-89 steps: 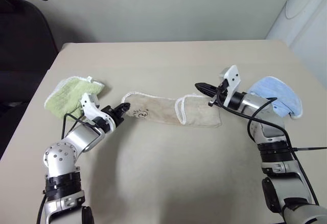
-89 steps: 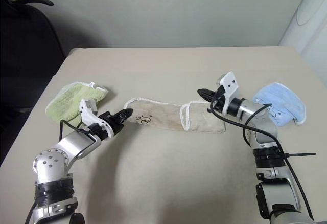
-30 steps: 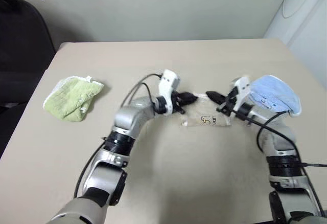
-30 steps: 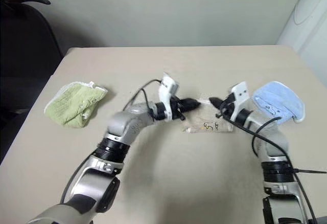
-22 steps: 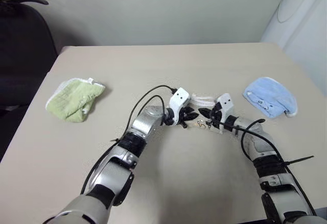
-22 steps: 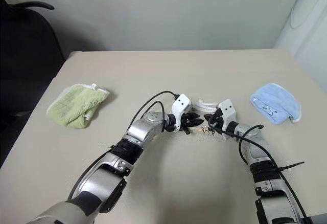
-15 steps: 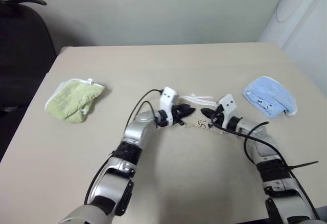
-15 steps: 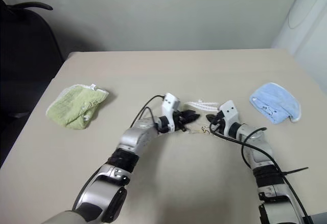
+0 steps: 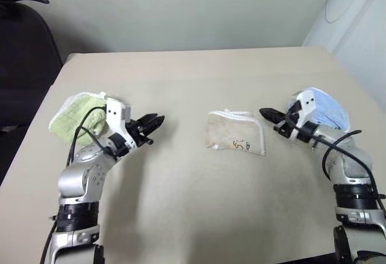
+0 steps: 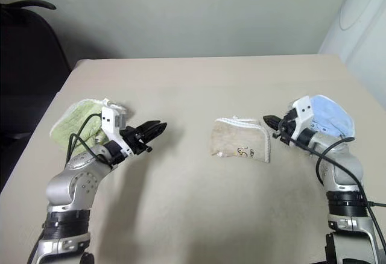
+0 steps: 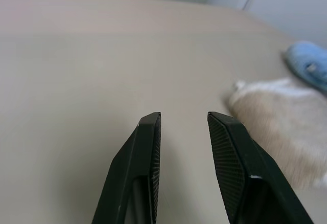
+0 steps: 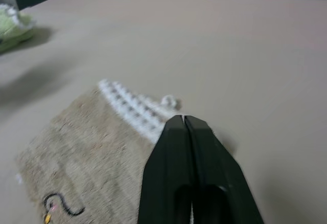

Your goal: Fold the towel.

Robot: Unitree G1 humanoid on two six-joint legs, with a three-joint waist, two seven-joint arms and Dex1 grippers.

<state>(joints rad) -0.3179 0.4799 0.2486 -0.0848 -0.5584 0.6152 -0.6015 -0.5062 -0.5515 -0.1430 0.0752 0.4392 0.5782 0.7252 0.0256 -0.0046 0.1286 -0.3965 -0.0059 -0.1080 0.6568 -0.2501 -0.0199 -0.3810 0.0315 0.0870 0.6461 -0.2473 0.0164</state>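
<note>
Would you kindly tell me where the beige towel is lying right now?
The beige towel lies folded mid-table in the head view, between the left claw and right claw, nearer the right.

Beige rectangular desk [image 9: 193,71], matte surface, evenly lit with soft shadows. Plain pale grey-green wall [image 9: 181,11] directly behind the far edge. Black office chair [image 9: 27,41] beside the far left corner. White panel or appliance [image 9: 356,17] past the far right corner.
</note>
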